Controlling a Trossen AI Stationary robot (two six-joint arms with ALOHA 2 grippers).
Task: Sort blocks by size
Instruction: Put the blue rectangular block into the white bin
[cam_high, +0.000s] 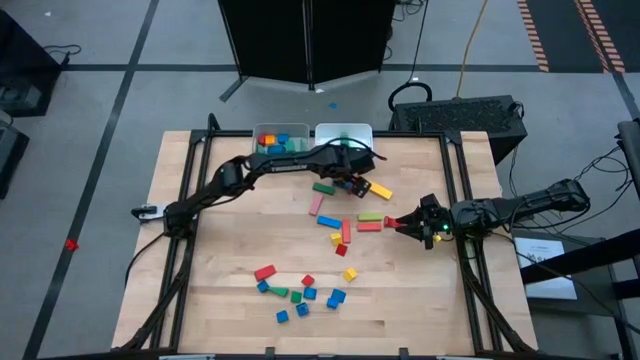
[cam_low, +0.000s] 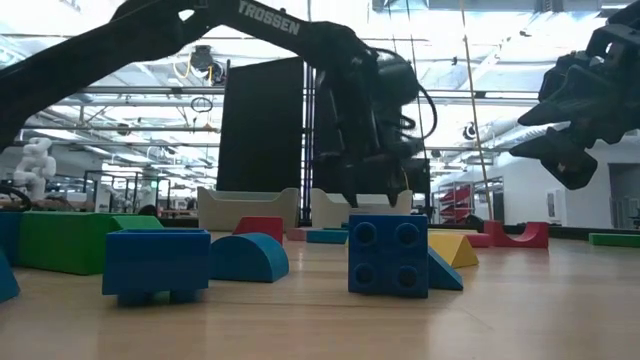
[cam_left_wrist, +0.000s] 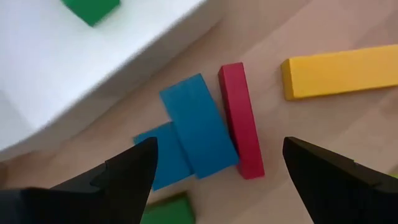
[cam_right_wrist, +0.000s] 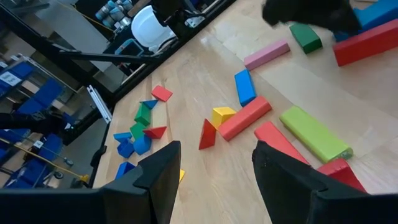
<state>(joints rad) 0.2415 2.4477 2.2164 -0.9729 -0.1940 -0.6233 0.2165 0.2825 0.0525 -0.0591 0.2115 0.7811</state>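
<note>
1. Near the far edge of the table, just in front of the right-hand pale bin, the left gripper hung with its fingers spread wide and nothing between them.
2. Below it, in the left wrist view, lay a blue bar resting partly on a second blue piece, with a red bar touching its side and a yellow bar a little apart.
3. That bin already held a green block; the neighbouring bin held several coloured blocks.
4. The step in hand looked like picking one long bar from this cluster. To do it well, the fingers should straddle one bar across its narrow width; the blue and red bars touch, so a careless close could pinch both or skid one aside.
5. The yellow bar, lying free, seemed the easier grasp.
6. At the table's right edge the right gripper waited with fingers parted and empty, facing a lime-green bar and red bars.
7. Most small blocks were still scattered near the front edge, so the sorting appeared far from finished.
</note>
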